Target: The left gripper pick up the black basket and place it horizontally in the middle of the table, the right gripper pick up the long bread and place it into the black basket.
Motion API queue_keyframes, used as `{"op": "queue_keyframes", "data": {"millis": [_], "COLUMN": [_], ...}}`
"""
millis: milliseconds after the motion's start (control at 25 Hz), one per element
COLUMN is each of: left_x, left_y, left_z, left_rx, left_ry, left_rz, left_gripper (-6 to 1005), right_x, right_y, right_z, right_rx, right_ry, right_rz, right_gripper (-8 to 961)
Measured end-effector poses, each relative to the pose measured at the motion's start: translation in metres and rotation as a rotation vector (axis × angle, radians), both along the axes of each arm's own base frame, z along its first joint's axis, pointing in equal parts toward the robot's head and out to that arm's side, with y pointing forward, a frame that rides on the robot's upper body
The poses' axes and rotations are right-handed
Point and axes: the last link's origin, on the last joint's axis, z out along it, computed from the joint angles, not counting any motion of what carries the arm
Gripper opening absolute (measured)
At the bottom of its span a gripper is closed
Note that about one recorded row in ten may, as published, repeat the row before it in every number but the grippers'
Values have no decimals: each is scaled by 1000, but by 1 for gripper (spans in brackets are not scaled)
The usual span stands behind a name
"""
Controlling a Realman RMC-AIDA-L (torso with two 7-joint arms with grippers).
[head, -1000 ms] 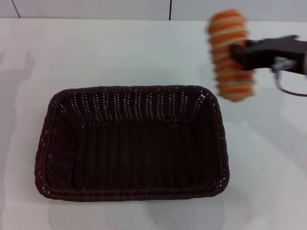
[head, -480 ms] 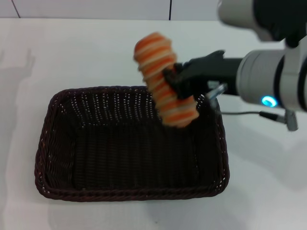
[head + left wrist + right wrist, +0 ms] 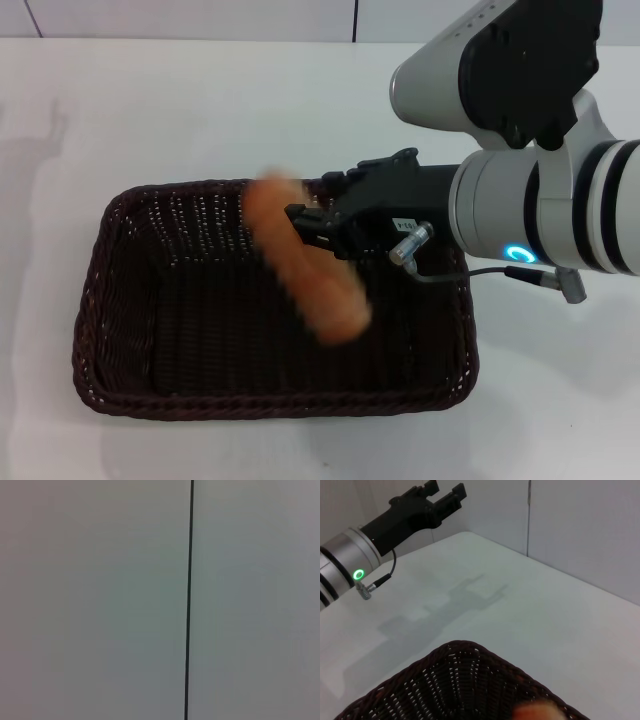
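The black basket (image 3: pixel 130 310) lies flat in the middle of the white table (image 3: pixel 200 110); its rim also shows in the right wrist view (image 3: pixel 455 647). My right gripper (image 3: pixel 318 230), on the blue-ringed arm, hovers over the basket's far right part with its fingers apart. The long bread (image 3: pixel 305 268) is a blurred tan streak just below those fingers, over the basket's inside, and looks free of them. A bit of it shows in the right wrist view (image 3: pixel 537 711). My left gripper (image 3: pixel 444 491), on the green-ringed arm, is raised off to the side, open and empty.
A white wall with dark vertical seams (image 3: pixel 355 20) stands behind the table. The left wrist view shows only that wall and one seam (image 3: pixel 190 600). Bare tabletop surrounds the basket on all sides.
My right arm carried the bread from the far right to over the basket. The bread, held at its middle before, now sits lower and blurred under the fingers. The basket has not moved.
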Motion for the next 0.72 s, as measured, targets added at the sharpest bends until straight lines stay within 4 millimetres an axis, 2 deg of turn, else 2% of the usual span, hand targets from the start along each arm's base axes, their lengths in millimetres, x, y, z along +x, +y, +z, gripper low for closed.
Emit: {"op": "queue_keyframes", "data": {"millis": [240,320,480,520,560,680,720], "left_x": [0,0,-1,-2,-3,-7,-10], "left_y": [0,0,-1,-2,-3,-6,-8], "left_z": [0,0,0,0,0,2,4], "left_rx": [0,1,1,2,2,10,18], "left_ry": [0,0,-1,-1,-1,-4,-7], "left_rz": [0,1,4,7,9,21,33], "left_gripper": [728,728,727,727,727,726,726], "right_x": [-3,-5,-1,8,8,31,57], "right_y": [3,7,21,33,33,50,59], "right_z": [0,3,15,24,24,33,33], "right_rx": [10,48,181,281,281,413,503], "right_ry": [12,44,117,168,168,236,267], "right_rz": [13,15,20,11,11,-13,-40], "right_gripper": [492,659,659,659,659,659,659]}}
